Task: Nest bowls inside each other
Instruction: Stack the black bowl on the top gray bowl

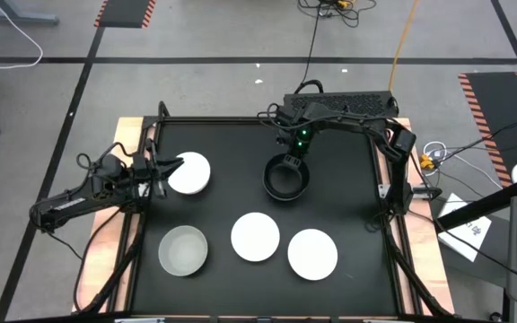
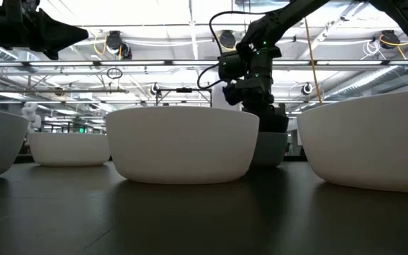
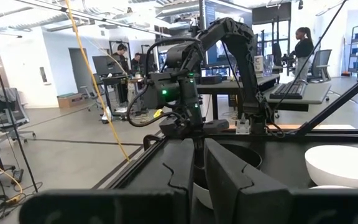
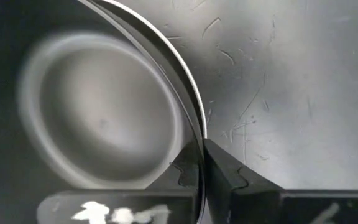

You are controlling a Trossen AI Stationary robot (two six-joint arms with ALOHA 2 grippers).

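My right gripper (image 1: 289,160) points down at the far rim of the black bowl (image 1: 285,178) and is shut on it. In the low view the black bowl (image 2: 273,122) sits partly inside a pale grey bowl (image 2: 269,149), with its rim standing above the grey one. A white bowl (image 1: 191,173) stands at the left. My left gripper (image 1: 175,167) is held level above its left edge, shut and holding nothing. A grey bowl (image 1: 183,250) and two white bowls (image 1: 256,237) (image 1: 312,254) stand in the near row. My right gripper pinches the black bowl's rim (image 4: 196,134) at the bowl's far side, one finger inside and one outside. The fingers come steeply from above. The bowl sits upright, its lower part in the grey bowl. Whether the grey rim is also in the pinch, I cannot tell.
A raised black frame (image 1: 129,235) borders the black tabletop (image 1: 339,193). The right arm's base and cables (image 1: 339,104) line the right edge. There is bare tabletop right of the black bowl and between the two rows.
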